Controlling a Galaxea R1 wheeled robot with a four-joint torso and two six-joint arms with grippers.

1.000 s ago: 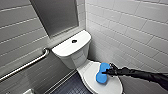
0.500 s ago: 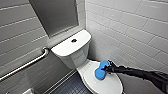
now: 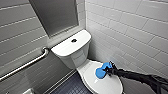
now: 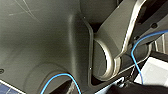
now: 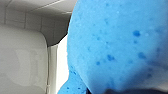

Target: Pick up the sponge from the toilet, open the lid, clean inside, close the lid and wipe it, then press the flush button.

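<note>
The white toilet [image 3: 71, 50] stands against the tiled wall with its oval lid [image 3: 106, 85] down over the bowl. The bright blue sponge [image 3: 100, 72] rests on the lid's top, toward the tank side. My right gripper [image 3: 108, 69] is shut on the sponge, with its dark arm reaching in from the right. In the right wrist view the sponge [image 5: 117, 45] looms large and close, with the white tank [image 5: 22, 62] behind it. A round flush button [image 3: 74, 40] sits in the middle of the tank top.
A metal grab bar [image 3: 25, 65] runs along the left wall beside the tank. White tiled wall [image 3: 130, 32] stands close on the right of the bowl. Dark floor [image 3: 72, 86] shows left of the bowl. A grey panel [image 3: 55, 15] hangs above the tank.
</note>
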